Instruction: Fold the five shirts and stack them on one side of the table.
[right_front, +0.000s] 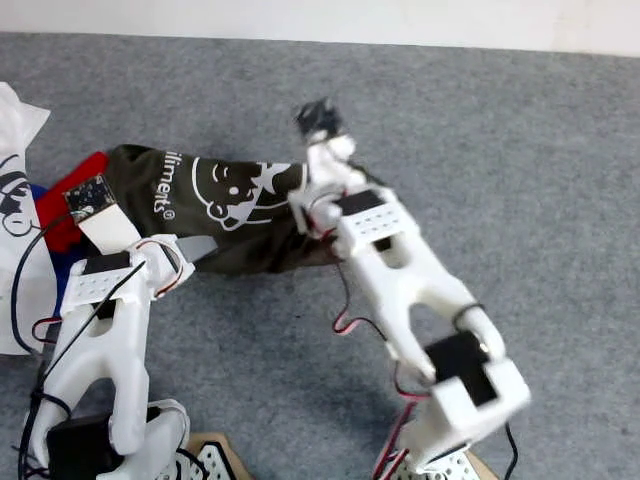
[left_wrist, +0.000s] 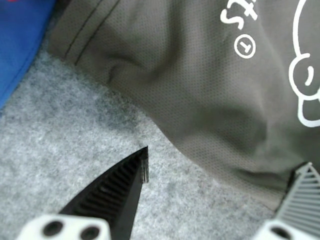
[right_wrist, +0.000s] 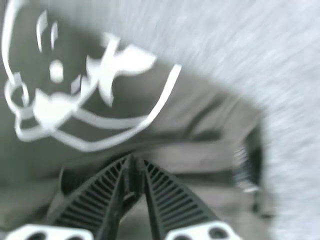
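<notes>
Olive shirt (right_front: 230, 205): lies printed side up on the grey table (right_front: 500, 150), toward 10 o'clock from the high view's centre.
Right gripper (right_wrist: 132, 161): clenched on a fold at the shirt's 3 o'clock end.
Left gripper (left_wrist: 225, 160): released, spread wide over the shirt's 7 o'clock edge.
Pile: white shirt (right_front: 20, 200), red shirt (right_front: 60, 205) and blue shirt (left_wrist: 20, 40) at the table's 9 o'clock edge.

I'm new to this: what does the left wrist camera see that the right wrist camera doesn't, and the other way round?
Only the left wrist view: the left gripper, open over the hem of the olive-brown shirt with a white cartoon print, and a blue cloth beside that shirt. Only the right wrist view: the right gripper, shut on a fold of the shirt. Both: the shirt and the grey felt tabletop.
</notes>
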